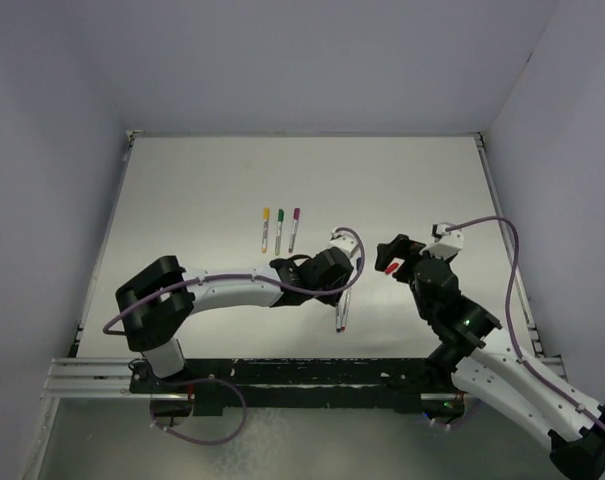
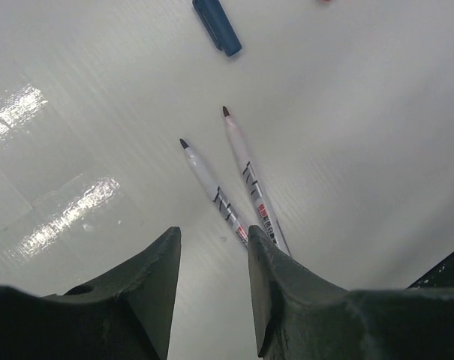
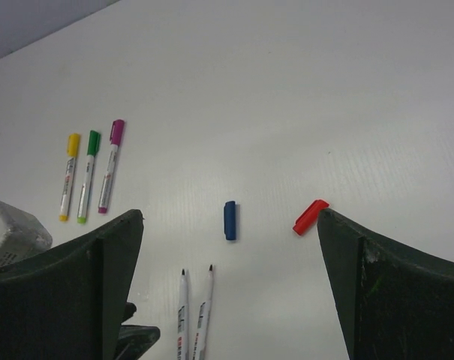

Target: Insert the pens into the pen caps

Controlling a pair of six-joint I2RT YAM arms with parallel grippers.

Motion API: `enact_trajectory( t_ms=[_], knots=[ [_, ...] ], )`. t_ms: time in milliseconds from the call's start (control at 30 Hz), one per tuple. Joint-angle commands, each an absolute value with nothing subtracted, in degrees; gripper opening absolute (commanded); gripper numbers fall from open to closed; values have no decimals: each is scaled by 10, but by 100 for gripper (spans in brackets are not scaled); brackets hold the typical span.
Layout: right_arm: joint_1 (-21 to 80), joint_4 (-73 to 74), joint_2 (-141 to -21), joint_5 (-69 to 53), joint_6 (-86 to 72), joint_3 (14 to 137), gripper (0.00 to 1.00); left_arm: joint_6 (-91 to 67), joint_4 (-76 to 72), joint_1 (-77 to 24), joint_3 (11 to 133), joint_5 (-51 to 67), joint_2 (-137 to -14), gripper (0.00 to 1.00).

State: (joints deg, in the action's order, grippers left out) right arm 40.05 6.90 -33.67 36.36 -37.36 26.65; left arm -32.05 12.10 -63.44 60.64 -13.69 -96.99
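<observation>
Two pens left to cap, both grippers poised to pick.
The left gripper [image 2: 213, 244], jaws partly apart and empty, hovers over the rear ends of two uncapped whitish-grey marker pens [image 2: 247, 172]. They lie flat on the white table [image 2: 362, 112], long axes nearly parallel, dark tips aimed toward the stubby blue plastic cap [image 2: 217, 26]. The right gripper [image 3: 230, 214], spread wide and empty, hangs beside the stubby red plastic cap [image 3: 310, 217]. The next move probably calls for pinching one barrel without nudging its neighbour.
</observation>
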Motion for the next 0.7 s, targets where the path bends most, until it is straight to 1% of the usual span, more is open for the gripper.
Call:
enact_trajectory(
  t_ms=[0,300,667],
  knots=[
    [399,69,-312,375,-384,263,100,-344,134,-648,645,-154,-996,44],
    [399,90,-288,376,-393,262,100,-348,148,-661,672,-161,-1032,45],
    [400,76,-296,365,-397,259,100,-350,170,-666,685,-160,-1054,45]
  ],
)
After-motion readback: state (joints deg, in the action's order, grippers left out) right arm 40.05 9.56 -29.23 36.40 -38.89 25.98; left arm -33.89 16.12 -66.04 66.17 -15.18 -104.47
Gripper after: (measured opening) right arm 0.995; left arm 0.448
